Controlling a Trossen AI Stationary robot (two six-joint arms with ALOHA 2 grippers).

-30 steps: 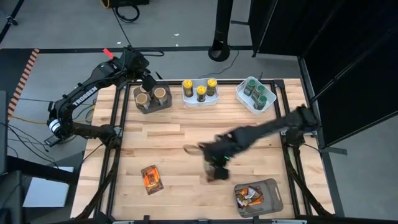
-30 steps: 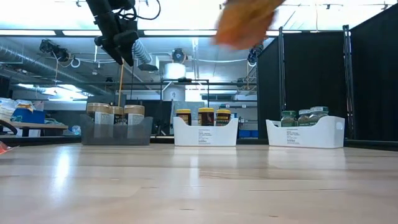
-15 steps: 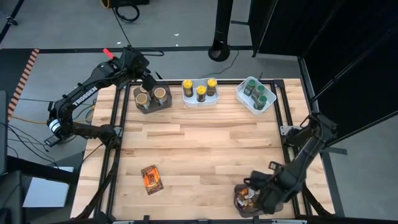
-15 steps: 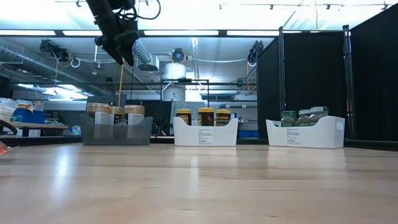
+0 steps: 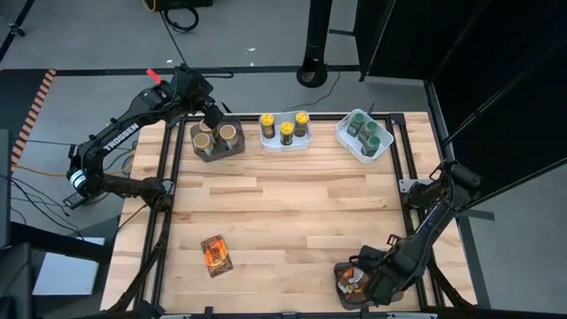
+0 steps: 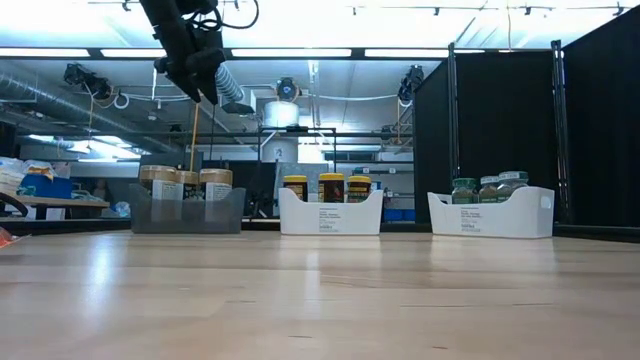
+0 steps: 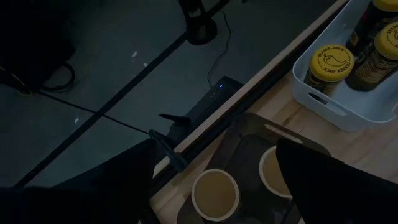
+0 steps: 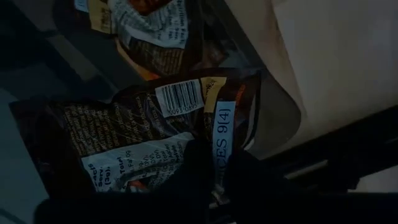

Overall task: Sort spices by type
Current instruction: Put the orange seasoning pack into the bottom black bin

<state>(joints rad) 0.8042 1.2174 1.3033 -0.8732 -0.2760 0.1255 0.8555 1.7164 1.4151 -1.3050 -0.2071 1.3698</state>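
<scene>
The wooden worktop (image 5: 283,208) stands in a workshop with ceiling strip lights and black curtains. The right hand (image 5: 359,282) hangs over the grey bin (image 5: 387,268), a brown packet (image 8: 143,140) just below its fingers; they are nearly closed. The left hand (image 5: 211,115) hovers spread above the tan-lidded jars (image 5: 217,136). An orange packet (image 5: 214,253) lies well apart.

Your left arm: raised at the far left corner | left gripper (image 6: 205,88): fingers spread wide, holding nothing | your right arm: folded low at the near right | right gripper (image 5: 361,282): pointing down
</scene>
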